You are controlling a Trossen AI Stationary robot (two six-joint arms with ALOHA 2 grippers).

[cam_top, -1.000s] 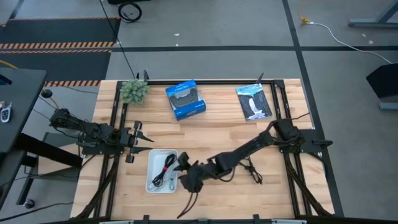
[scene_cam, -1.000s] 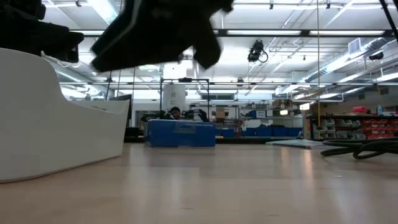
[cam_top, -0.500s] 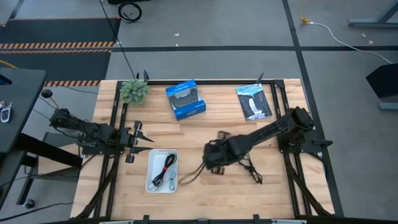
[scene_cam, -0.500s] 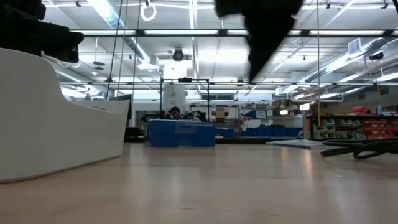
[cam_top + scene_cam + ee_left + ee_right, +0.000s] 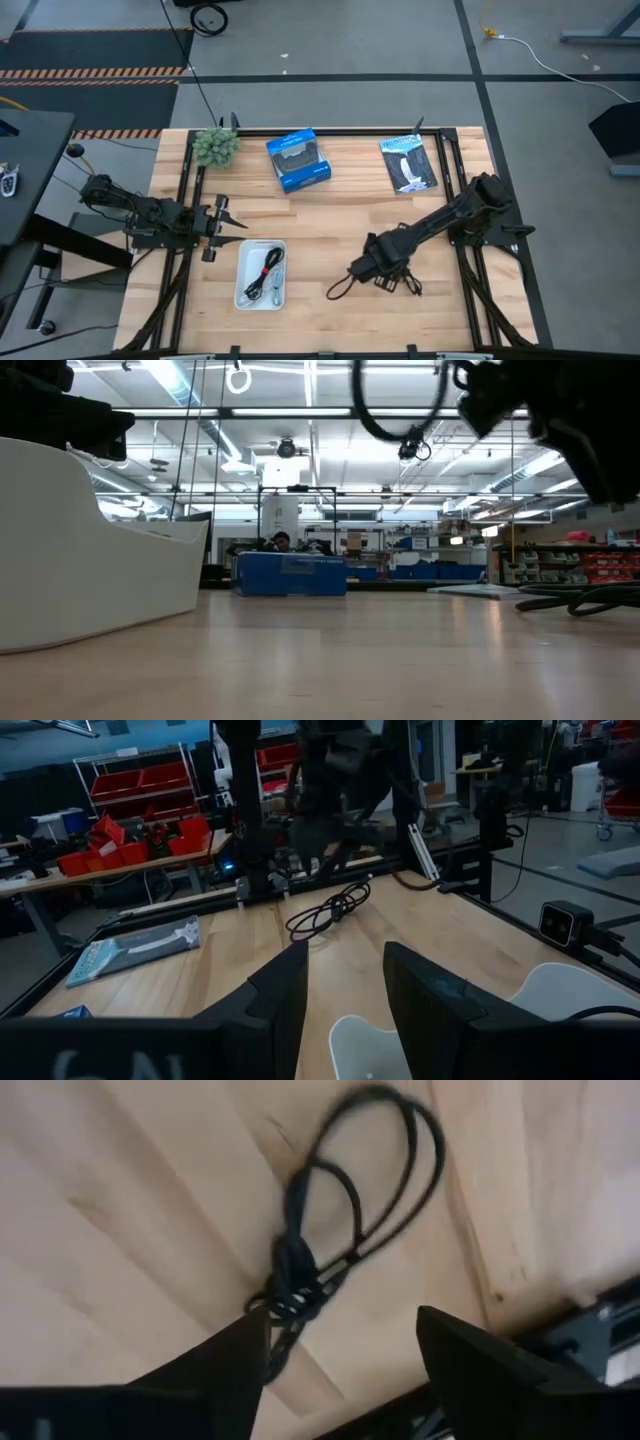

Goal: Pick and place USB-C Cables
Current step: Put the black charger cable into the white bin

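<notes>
From above, you cannot see the tips of the right gripper (image 5: 360, 268); the arm's dark body covers them, so you cannot tell from there how far apart they are. The black cable (image 5: 398, 278) partly hides under that arm.

In the white tray (image 5: 243, 290) the cables (image 5: 268, 275) look tiny and tangled. You can pick out two, one black and one light grey.

In the low view the tray's (image 5: 90, 560) side is cut off by the picture's edge, and its wall hides what lies inside.

In the right wrist view the cable (image 5: 330, 1240) is blurry. Its ends are too fuzzy to see.
</notes>
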